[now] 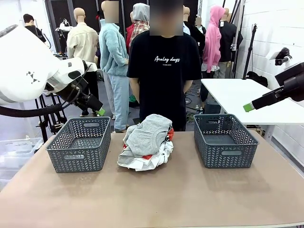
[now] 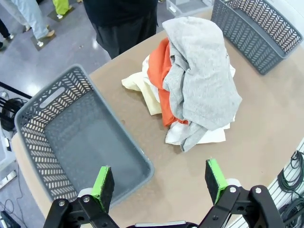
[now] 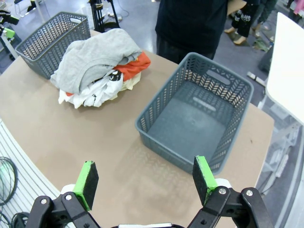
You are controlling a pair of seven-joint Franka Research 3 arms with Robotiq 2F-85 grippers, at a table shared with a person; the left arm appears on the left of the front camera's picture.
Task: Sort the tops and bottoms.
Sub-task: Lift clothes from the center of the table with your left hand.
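The heap of soft garments (image 1: 146, 142), a grey knit piece (image 2: 202, 80) over a red-orange T-shirt (image 2: 159, 66) and a white T-shirt (image 3: 85, 97), lies mid-desk (image 1: 152, 199), clear of both hands. One dark grey lattice plastic basket (image 1: 78, 142) flanks the heap's left, a matching basket (image 1: 223, 140) its right. The left hand (image 2: 159, 183) hangs above-left of the heap and the right hand (image 3: 145, 178) above-right, both spread and empty. The right wrist view shows the white shirt's black print; the left wrist view shows a cream layer (image 2: 135, 83).
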